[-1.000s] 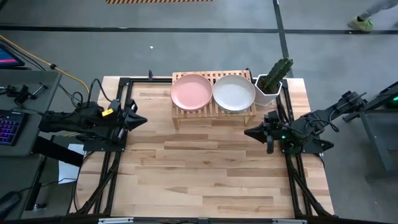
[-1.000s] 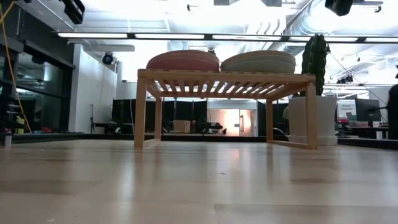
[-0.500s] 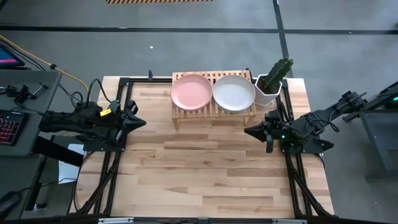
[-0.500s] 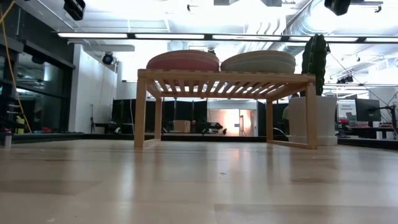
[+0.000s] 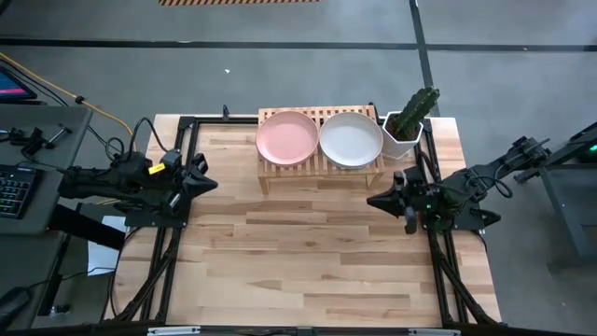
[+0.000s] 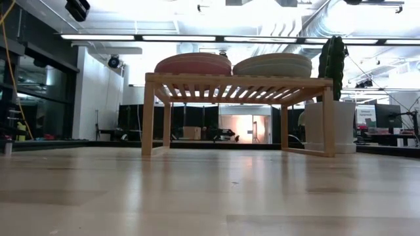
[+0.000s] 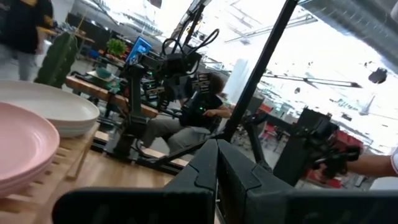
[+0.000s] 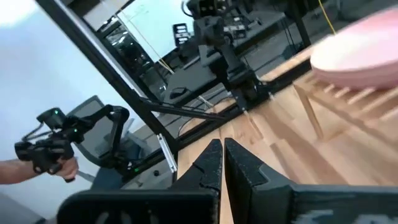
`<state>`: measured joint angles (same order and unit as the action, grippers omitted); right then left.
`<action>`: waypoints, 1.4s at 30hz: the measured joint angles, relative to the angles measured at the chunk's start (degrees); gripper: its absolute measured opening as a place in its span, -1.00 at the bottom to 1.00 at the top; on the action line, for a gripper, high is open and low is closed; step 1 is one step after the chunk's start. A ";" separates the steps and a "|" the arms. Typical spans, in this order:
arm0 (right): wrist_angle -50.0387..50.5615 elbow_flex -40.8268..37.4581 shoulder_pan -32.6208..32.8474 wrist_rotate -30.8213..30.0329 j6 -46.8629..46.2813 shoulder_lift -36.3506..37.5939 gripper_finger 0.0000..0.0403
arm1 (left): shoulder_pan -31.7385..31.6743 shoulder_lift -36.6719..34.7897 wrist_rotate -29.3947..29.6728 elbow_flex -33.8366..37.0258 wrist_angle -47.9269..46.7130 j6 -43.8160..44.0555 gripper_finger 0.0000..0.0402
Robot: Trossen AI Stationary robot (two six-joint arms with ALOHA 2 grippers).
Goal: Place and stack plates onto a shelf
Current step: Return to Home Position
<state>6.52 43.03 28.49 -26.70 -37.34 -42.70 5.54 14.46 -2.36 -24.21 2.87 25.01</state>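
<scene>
The light-wood shelf (image 5: 320,161) stands at the table's far edge, its legs on the tabletop (image 6: 236,82). On its slatted top rest two stacks of plates: a pink stack (image 5: 287,137) on the left and a pale cream stack (image 5: 351,138) on the right. They also show in the low view, pink (image 6: 192,63) and pale (image 6: 272,65). My left gripper (image 5: 211,183) is shut and empty at the table's left edge, pointing toward the shelf. My right gripper (image 5: 371,198) is shut and empty near the shelf's right front leg.
A white pot with a cactus (image 5: 408,126) stands right of the shelf at the far right corner. The bare wood tabletop (image 5: 308,252) stretches in front of the shelf. A person sits beyond the table (image 7: 205,106); a hand shows in the right wrist view (image 8: 12,171).
My left gripper has barely moved. The plates and the shelf have stayed still.
</scene>
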 joint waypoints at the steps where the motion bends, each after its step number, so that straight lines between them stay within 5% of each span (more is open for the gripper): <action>1: -0.51 0.02 0.02 0.03 0.88 0.00 -1.00 | 0.00 0.00 0.03 0.00 -0.02 -0.33 -1.00; 14: -1.26 0.02 0.02 -0.54 5.54 0.35 -1.00 | 0.00 0.00 1.45 0.00 0.44 0.33 -1.00; 26: -1.15 0.02 0.02 -10.25 12.41 0.35 -1.00 | 0.00 0.00 1.52 0.00 0.37 -2.04 -1.00; 42: 12.91 0.02 0.04 -7.13 8.93 4.30 -1.00 | -0.02 0.04 8.30 0.00 0.42 -4.30 -1.00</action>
<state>19.43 43.05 28.53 -33.82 -28.40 -38.40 5.52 14.50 5.93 -24.21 3.29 20.71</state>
